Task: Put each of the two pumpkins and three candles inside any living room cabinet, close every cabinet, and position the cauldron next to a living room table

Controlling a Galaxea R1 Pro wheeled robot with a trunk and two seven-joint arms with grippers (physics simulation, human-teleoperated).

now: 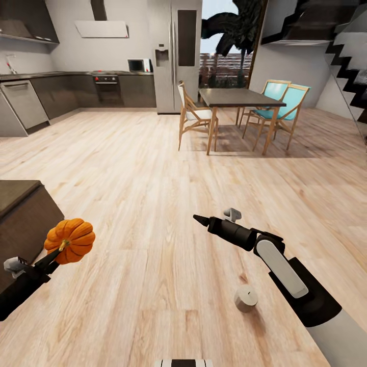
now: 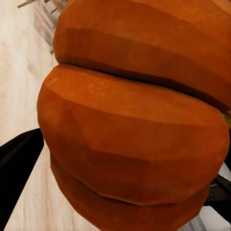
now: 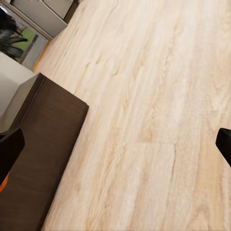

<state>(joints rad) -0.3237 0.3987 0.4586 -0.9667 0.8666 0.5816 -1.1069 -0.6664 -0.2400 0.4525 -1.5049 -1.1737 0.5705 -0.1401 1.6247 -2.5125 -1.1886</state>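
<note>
Your left gripper (image 1: 56,253) is clamping the rigid, rounded, likely slippery pumpkin (image 1: 70,240) across its ribs, while your right gripper (image 1: 200,219) is hanging empty, its opening unclear.

We see lots of open wood floor (image 1: 153,168) ahead, with the dark cabinet (image 1: 20,214) close on our left, one candle (image 1: 245,298) standing on the floor under our right arm, and the dining table (image 1: 239,97) and chairs (image 1: 193,114) far off.
</note>
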